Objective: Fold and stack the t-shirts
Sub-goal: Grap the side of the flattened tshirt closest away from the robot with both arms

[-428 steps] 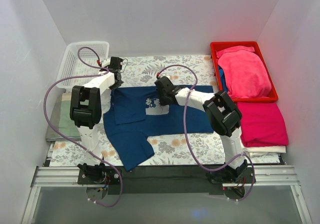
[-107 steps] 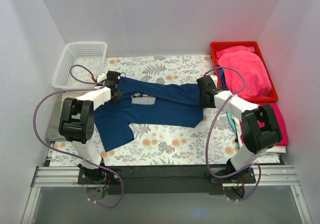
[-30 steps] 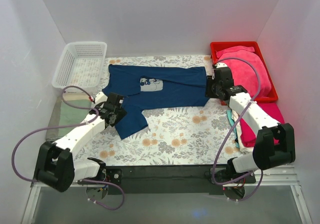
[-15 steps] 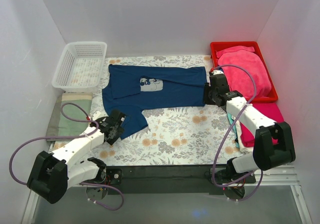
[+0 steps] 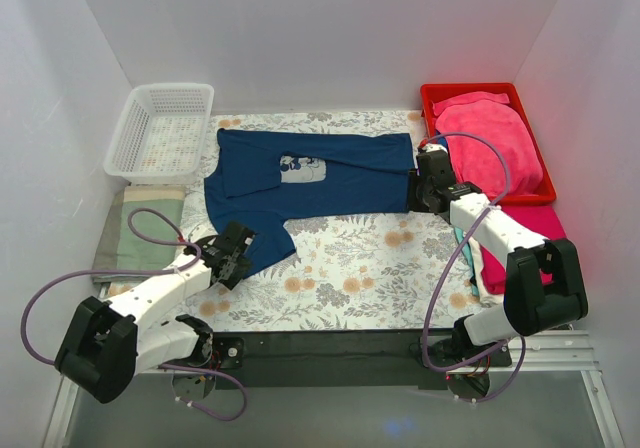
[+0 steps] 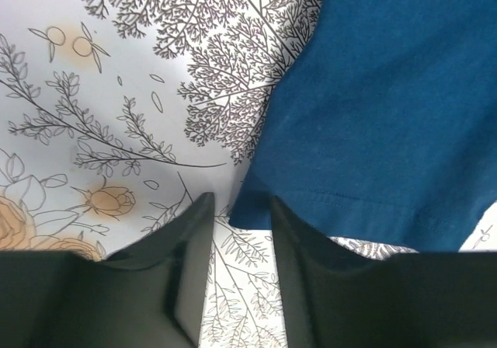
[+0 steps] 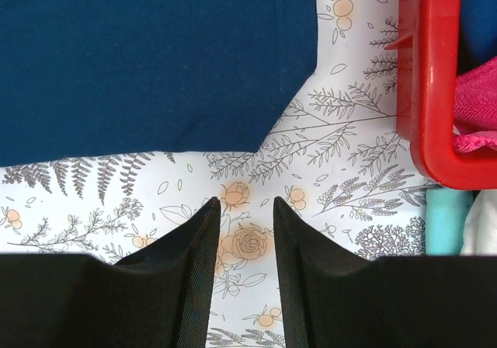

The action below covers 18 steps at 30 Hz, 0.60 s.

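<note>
The navy blue t-shirt (image 5: 330, 173) lies spread flat at the back middle of the floral mat, with its pale blue print (image 5: 300, 168) facing up. Its near-left corner (image 6: 365, 130) reaches toward me. My left gripper (image 5: 232, 253) is open at that corner. In the left wrist view the gripper (image 6: 239, 202) has the cloth's corner tip lying between its fingertips, and the jaws stand apart. My right gripper (image 5: 425, 193) is open and empty just off the shirt's right edge (image 7: 155, 60), over bare mat (image 7: 245, 202). Magenta-pink shirts lie in the red tray (image 5: 490, 148) and folded at right (image 5: 530, 243).
The red tray's rim (image 7: 435, 76) is close to the right of my right gripper. A teal cloth (image 7: 443, 224) lies beside it. A white basket (image 5: 165, 128) stands at the back left. A folded green cloth (image 5: 135, 233) lies at the left edge.
The shirt now lies spread at the back. My left gripper drew back toward me off the cloth and now sits at its near-left corner. My right gripper moved right and up, off the shirt's edge.
</note>
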{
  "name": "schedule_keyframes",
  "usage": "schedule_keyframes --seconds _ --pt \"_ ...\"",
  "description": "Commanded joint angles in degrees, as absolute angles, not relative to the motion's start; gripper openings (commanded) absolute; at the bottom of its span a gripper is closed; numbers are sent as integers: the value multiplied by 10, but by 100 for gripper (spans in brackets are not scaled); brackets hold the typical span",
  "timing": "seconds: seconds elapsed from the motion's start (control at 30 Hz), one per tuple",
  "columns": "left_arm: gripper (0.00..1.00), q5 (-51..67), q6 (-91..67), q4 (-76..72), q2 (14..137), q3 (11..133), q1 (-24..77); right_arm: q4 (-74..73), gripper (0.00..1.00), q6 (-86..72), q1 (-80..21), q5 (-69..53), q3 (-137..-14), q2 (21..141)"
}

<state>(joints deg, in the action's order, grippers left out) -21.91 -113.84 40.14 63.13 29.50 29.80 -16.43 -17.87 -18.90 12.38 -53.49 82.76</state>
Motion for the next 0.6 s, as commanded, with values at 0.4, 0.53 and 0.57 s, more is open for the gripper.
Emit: schedule_keyframes --seconds 0.4,0.53,0.57 --pt "0 -313 -1147 501 591 365 308 -149 39 -194 -192 154 -505 828" --pt "0 -366 -1138 552 562 440 308 -135 40 -199 -192 156 -483 831" --pt "0 -372 -1136 557 558 464 308 -130 40 -202 -192 151 -478 836"
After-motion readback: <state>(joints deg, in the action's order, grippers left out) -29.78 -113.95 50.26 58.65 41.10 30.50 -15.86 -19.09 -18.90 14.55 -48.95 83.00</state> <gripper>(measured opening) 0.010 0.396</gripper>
